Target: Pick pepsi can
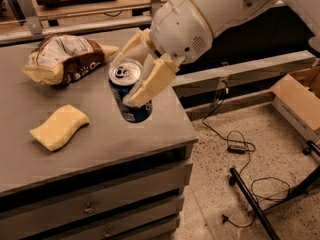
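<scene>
The pepsi can point(126, 91) is dark blue with a silver top and pull tab. It hangs tilted a little above the grey cabinet top point(100, 139), near its right side. My gripper point(134, 74) is shut on the can, one cream finger point(152, 81) across its front right side and the other point(129, 45) behind it. The white arm reaches in from the upper right.
A yellow sponge point(60, 127) lies on the cabinet top to the left of the can. A brown-and-white chip bag point(65, 59) lies at the back left. Drawers front the cabinet. Black cables point(235, 144) and a cardboard box point(300, 101) are on the floor at right.
</scene>
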Robot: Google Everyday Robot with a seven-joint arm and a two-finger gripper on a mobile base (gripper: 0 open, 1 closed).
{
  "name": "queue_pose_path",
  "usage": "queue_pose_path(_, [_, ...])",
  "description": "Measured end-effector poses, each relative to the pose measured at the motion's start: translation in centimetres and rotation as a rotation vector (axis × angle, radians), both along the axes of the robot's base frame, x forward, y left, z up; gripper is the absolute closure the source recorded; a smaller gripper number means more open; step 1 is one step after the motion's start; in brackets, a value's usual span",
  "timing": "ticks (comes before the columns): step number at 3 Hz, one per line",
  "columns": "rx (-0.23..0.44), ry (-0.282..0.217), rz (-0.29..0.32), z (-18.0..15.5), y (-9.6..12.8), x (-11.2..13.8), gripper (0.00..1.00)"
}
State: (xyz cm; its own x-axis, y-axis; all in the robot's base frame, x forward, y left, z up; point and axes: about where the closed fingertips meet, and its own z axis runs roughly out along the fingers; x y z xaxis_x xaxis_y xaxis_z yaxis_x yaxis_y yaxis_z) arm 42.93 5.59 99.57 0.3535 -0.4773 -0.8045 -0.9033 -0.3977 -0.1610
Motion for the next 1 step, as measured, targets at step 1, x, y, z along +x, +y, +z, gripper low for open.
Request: queue_pose_path(1, [0.000, 0.000, 0.000, 0.00, 0.00, 0.00, 1.00])
